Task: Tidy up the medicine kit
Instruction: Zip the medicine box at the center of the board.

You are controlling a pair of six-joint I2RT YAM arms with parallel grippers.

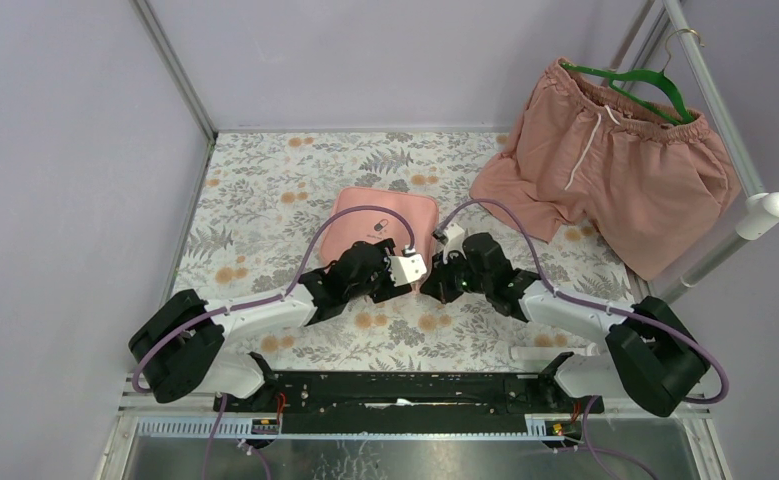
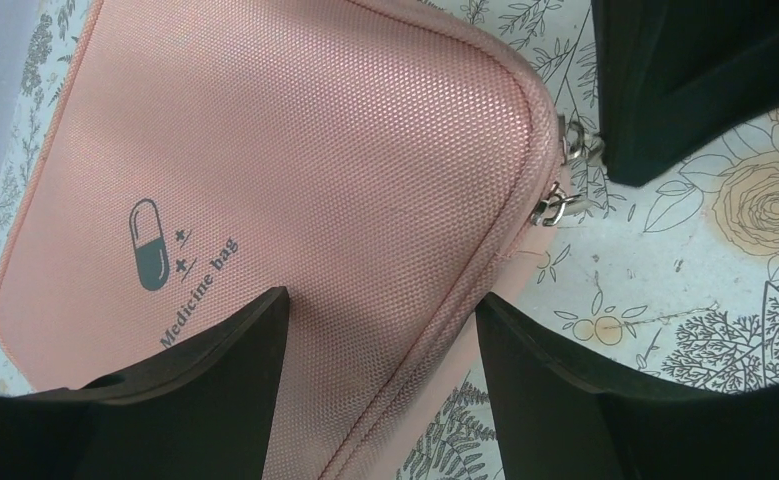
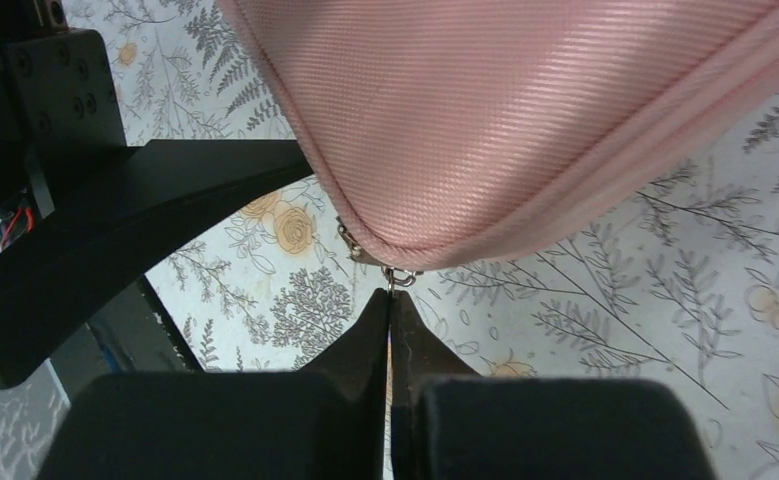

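Note:
The medicine kit [image 1: 380, 222] is a pink zip case lying closed on the floral cloth, with its pill logo [image 2: 147, 243] facing up. My left gripper [image 2: 383, 298] is closed on the case's near edge: one finger is on the lid and the other is on the case's opposite side. It holds the case. My right gripper [image 3: 390, 293] is shut, pinching the metal zipper pull [image 3: 397, 277] at the near corner of the medicine kit [image 3: 525, 110]. Two zipper pulls [image 2: 565, 195] meet at that corner. From above, both grippers [image 1: 390, 262] [image 1: 443, 262] sit side by side at the case's front edge.
Pink drawstring shorts [image 1: 615, 160] hang from a green hanger [image 1: 645, 85] at the back right, next to a slanted white pole [image 1: 755, 220]. Pale lavender walls and a metal post [image 1: 180, 75] enclose the floral table [image 1: 265, 190].

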